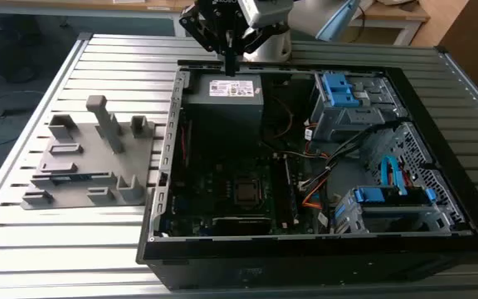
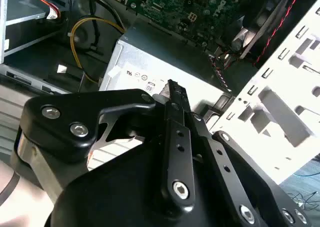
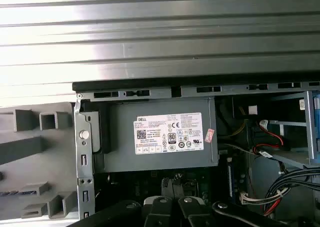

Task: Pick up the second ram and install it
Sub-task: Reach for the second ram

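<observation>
Slatted aluminium bench carries a grey fixture plate and an open computer case. Notes run from the exterior view's left to its right.

Left: the fixture plate lies flat on the slats, just beside the case's side wall. The second ram stands on its long edge in a low slot of the plate, on the side nearer the camera, with its long side running across the view.

Centre: the case is open on top, with the motherboard exposed. One darker memory stick is seated edge-on in it. My end effector hangs at the case's far edge, pointing straight down over the back rim of the power supply. I cannot tell whether the tips touch it. My fingers are clenched together with nothing between them. In the first wrist view the power supply's labelled face lies directly beneath me.

Ram relative to end effector: well apart, off toward the exterior view's left and nearer the camera, with the case wall between us.

Right: one blue drive cage sits at the far corner and another blue drive cage nearer the camera.
</observation>
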`<state>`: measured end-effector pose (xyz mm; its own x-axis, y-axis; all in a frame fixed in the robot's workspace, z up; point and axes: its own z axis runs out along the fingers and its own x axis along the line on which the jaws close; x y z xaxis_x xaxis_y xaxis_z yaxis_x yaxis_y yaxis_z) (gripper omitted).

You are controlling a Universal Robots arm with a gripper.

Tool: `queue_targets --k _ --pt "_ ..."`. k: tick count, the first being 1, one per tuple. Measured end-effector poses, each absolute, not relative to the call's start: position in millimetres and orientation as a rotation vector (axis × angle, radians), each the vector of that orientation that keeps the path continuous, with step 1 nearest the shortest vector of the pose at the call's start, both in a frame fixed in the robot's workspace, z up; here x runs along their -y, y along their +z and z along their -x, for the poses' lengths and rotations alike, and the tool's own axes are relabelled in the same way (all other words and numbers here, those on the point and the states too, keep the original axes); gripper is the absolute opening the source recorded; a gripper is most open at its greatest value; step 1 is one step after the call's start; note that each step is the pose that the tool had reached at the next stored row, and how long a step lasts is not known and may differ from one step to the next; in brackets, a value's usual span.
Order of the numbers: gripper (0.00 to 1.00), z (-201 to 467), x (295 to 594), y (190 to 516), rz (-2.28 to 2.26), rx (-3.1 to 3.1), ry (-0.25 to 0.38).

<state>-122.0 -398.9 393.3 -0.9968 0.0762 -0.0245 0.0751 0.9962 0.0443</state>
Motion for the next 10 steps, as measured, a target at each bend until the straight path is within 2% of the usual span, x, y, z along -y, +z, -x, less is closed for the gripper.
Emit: queue_targets --k 10 --pt "0.1 139.5 399.0 393.3 -0.118 -3.112 0.068"
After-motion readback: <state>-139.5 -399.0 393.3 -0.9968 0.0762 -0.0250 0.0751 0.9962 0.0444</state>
